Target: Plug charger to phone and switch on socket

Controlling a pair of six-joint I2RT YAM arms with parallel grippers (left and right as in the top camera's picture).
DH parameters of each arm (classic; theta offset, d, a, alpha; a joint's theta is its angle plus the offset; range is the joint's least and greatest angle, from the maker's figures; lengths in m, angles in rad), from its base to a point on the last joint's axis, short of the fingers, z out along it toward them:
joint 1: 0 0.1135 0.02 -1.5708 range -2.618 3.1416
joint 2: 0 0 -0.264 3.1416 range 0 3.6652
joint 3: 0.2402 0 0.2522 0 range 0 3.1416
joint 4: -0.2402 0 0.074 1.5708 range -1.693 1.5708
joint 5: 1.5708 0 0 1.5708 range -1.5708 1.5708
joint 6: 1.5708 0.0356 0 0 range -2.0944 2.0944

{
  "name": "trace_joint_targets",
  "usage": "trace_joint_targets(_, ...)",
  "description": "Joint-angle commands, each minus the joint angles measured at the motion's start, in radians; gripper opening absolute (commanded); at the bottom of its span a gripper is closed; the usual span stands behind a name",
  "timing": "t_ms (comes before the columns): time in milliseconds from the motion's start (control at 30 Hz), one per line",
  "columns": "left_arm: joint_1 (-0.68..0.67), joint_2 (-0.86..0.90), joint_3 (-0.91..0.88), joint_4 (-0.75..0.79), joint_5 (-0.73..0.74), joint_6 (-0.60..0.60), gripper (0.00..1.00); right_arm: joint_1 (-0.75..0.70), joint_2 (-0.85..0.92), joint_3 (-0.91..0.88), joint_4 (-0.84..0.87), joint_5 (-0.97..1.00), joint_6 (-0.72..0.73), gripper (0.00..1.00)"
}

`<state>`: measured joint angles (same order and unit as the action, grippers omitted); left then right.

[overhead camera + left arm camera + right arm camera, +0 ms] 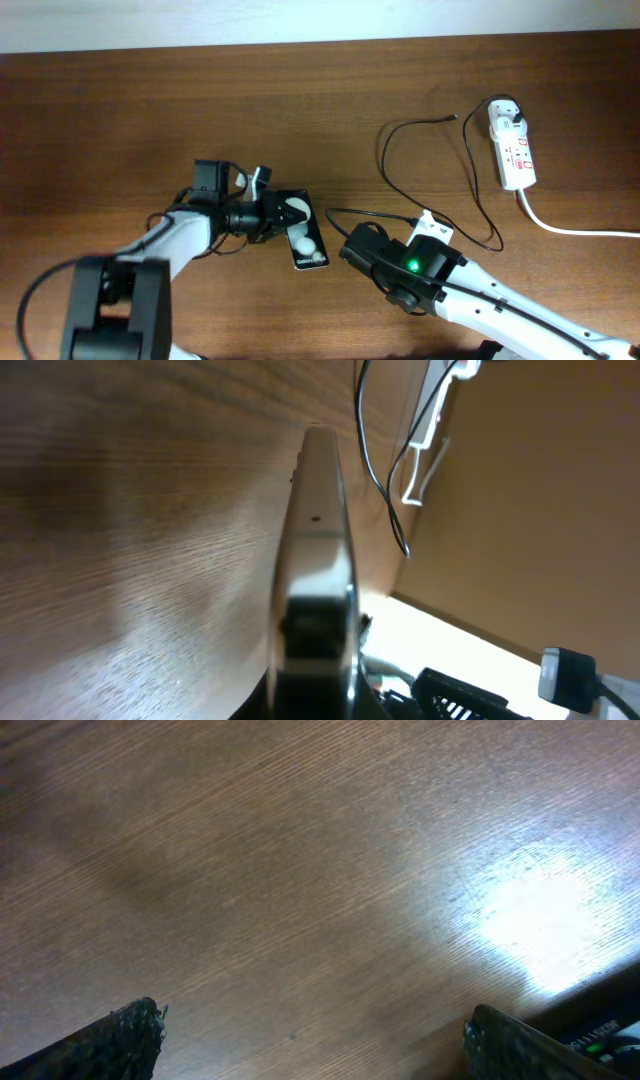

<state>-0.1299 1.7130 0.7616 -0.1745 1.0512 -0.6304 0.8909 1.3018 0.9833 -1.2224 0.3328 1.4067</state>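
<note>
Left gripper is clenched on the phone, bracing it left of centre. Just beside it, the right gripper hangs released over bare wood (nothing between its fingers). The charger loops loose toward the socket, far right. Looks like the plugging step: next, the right arm needs to find and pinch the connector tip.

My left arm and right arm are white tubes with black joints and thin black cables; a green light glows behind my right jaws' rough dark fingertips.
</note>
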Motion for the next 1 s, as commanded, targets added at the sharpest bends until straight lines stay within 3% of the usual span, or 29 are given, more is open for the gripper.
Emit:
trace_joint_targets(0, 0.0, 0.02, 0.034, 0.006, 0.205, -0.009, 0.0, 0.004, -0.004, 0.002, 0.0, 0.019, -0.004, 0.99)
trace_joint_targets(67, 0.0, 0.02, 0.033, 0.006, 0.29, -0.008, 0.0, 0.004, -0.004, 0.002, 0.0, 0.019, -0.004, 0.99)
trace_joint_targets(167, 0.0, 0.02, 0.033, 0.006, 0.289, 0.007, 0.0, 0.004, -0.003, 0.003, 0.007, -0.125, -0.003, 0.99)
trace_joint_targets(433, 0.0, 0.02, 0.033, -0.002, 0.326, 0.007, 0.0, 0.005, -0.003, 0.003, 0.038, -0.191, -0.003, 0.99)
trace_joint_targets(600, 0.0, 0.02, 0.033, -0.002, 0.314, 0.007, 0.0, 0.005, -0.003, 0.003, 0.076, -0.173, -0.003, 0.99)
trace_joint_targets(733, 0.0, 0.02, 0.033, -0.002, 0.314, 0.007, 0.0, -0.002, -0.003, 0.006, 0.147, -0.016, -0.004, 0.99)
trace_joint_targets(767, 0.0, 0.02, 0.033, -0.002, 0.314, 0.007, 0.0, -0.035, -0.003, 0.013, 0.172, 0.001, -0.01, 0.99)
trace_joint_targets(833, 0.0, 0.02, 0.033, -0.002, 0.314, 0.007, 0.0, -0.128, -0.003, 0.026, 0.261, -0.048, -0.166, 0.99)
trace_joint_targets(867, 0.0, 0.02, 0.033, -0.002, 0.313, 0.007, 0.0, -0.208, -0.003, 0.042, 0.303, -0.107, -0.26, 0.99)
trace_joint_targets(967, 0.0, 0.02, 0.033, -0.002, 0.279, 0.006, 0.0, -0.457, -0.002, 0.106, 0.308, -0.2, -0.343, 1.0)
